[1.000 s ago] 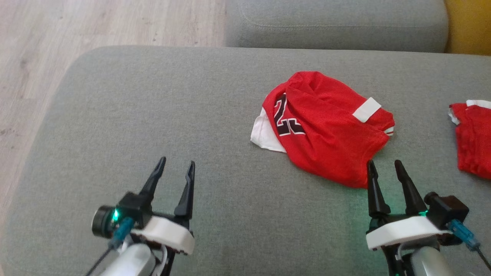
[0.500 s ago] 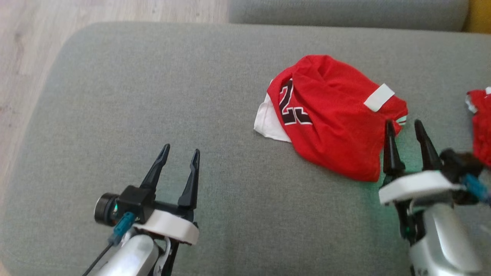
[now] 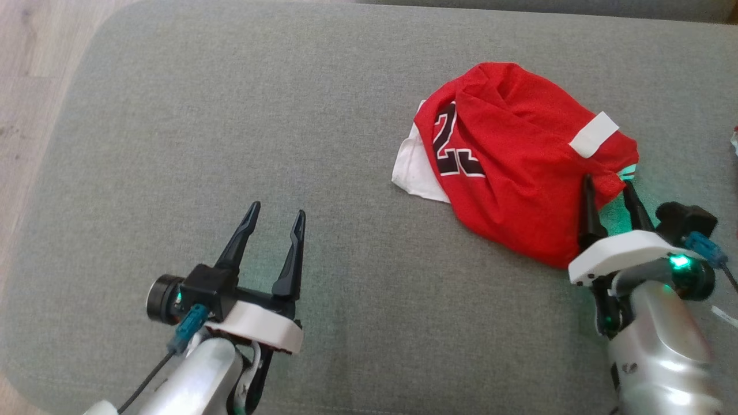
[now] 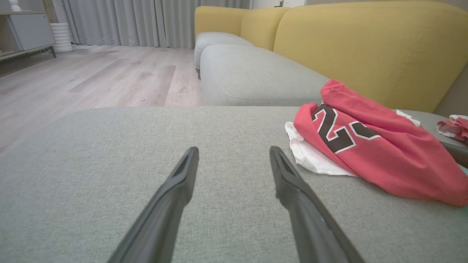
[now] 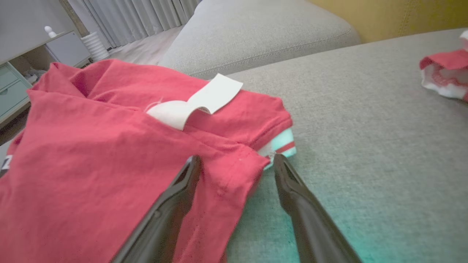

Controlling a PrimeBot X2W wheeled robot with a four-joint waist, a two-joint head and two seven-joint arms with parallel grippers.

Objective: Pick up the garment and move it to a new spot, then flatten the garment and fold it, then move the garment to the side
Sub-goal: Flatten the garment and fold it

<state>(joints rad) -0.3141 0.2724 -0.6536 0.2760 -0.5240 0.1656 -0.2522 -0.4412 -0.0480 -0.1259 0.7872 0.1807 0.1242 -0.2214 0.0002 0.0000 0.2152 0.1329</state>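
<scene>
Here, the right gripper [image 3: 607, 182], jaws spread wide and empty, is straddling the red garment [image 3: 519, 161] corner between its fingers; pickup seems to be starting, needing closure.

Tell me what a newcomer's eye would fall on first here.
The crumpled red jersey with its black number, lying right of centre on the grey cushion, grabs the eye first. Next comes the right gripper, open, its fingers astride the jersey's near right corner. The left gripper is open over bare cushion at lower left.
</scene>
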